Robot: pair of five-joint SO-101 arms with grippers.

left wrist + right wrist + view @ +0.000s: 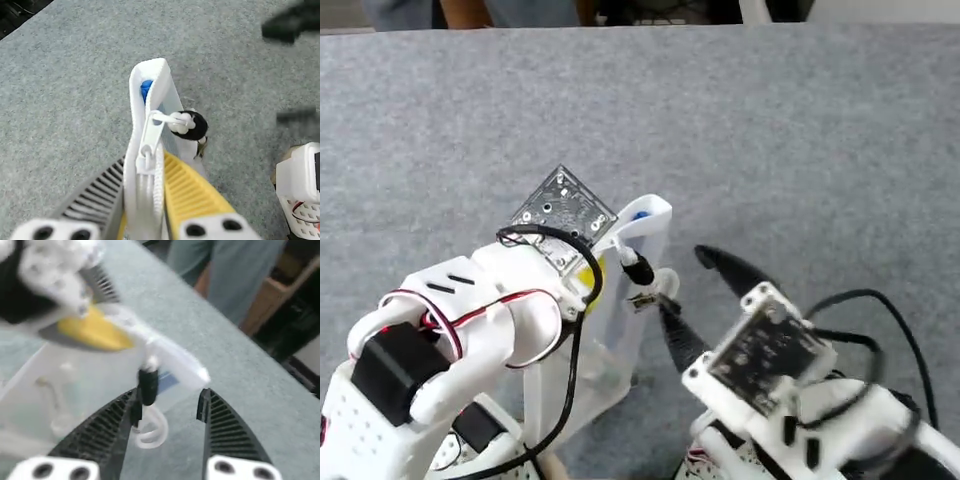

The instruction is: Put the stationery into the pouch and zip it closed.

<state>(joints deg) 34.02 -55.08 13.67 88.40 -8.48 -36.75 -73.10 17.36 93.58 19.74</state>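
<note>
Pouch pinched by left hand — right hand open beside it.

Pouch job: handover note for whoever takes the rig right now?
Left gripper: shut on the pouch at its top edge, holding it upright.
Right gripper: open at the black zipper pull, not gripping it.
Done: a blue item is inside the pouch; the zip looks part closed, with the end by the blue item open.
To do: grip the pull and run the zip to the end.
</note>
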